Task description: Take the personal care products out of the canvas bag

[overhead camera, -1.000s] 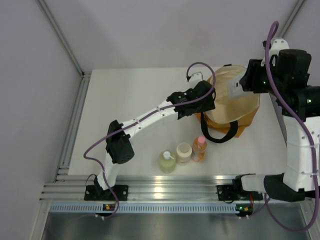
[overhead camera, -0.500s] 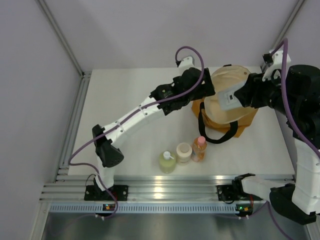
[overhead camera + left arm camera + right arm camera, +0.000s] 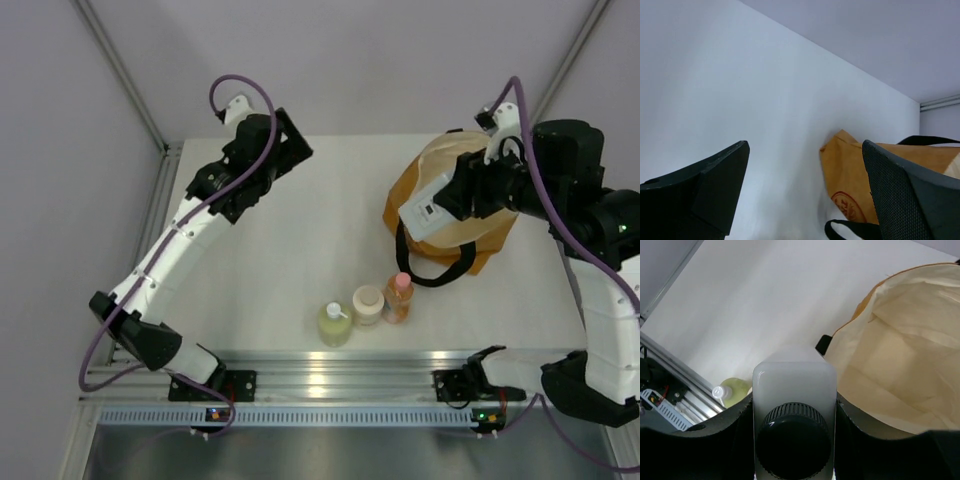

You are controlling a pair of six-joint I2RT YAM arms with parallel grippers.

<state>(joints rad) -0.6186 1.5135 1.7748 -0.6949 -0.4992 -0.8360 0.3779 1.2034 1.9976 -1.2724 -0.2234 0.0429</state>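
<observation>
Done: three products stand in a row on the surface (image 3: 300, 250), at 7 o'clock from the canvas bag (image 3: 470, 240): yellow-green bottle (image 3: 335, 324), cream round jar (image 3: 367, 305), orange bottle (image 3: 398, 298).
In hand: my right pincer (image 3: 793, 412) pinches the clear square black-capped bottle (image 3: 428, 212), raised over the bag's 9 o'clock edge.
Left pincer (image 3: 804, 150): spread wide, empty, at 10 o'clock of the surface.
Left to do: I judge only setting this last bottle down.
Materials: limp mustard canvas, cream lining, black straps; bottle frosted, flat-sided, with a ribbed round cap.
</observation>
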